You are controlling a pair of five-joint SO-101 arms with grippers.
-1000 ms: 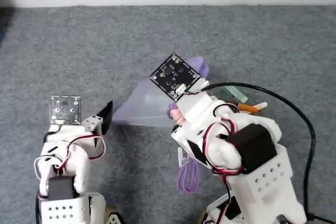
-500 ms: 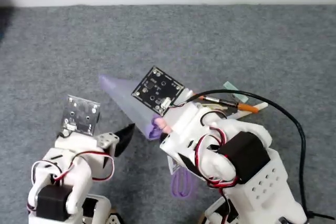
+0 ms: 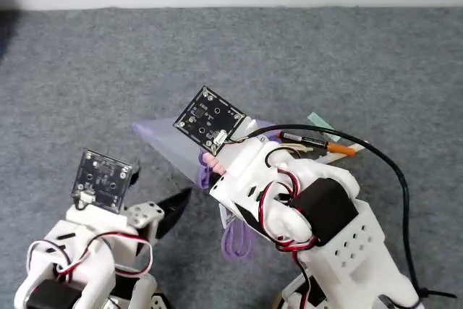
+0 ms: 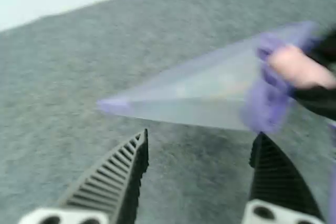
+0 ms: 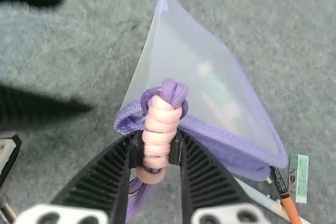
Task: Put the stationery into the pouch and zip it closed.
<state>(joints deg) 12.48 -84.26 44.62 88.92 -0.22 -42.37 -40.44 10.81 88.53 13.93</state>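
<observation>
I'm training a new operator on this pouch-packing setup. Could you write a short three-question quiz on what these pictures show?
1. True or false: the left gripper is clamped on the pouch.
2. What does the right gripper hold? A, the pouch's pink and purple cord. B, the pouch's pointed far corner. C, nothing.
3. In a few words: where do the pens lie?

Key: 1 false, it is open and apart from the pouch. 2 A. 3 on the grey mat, beside the pouch.
</observation>
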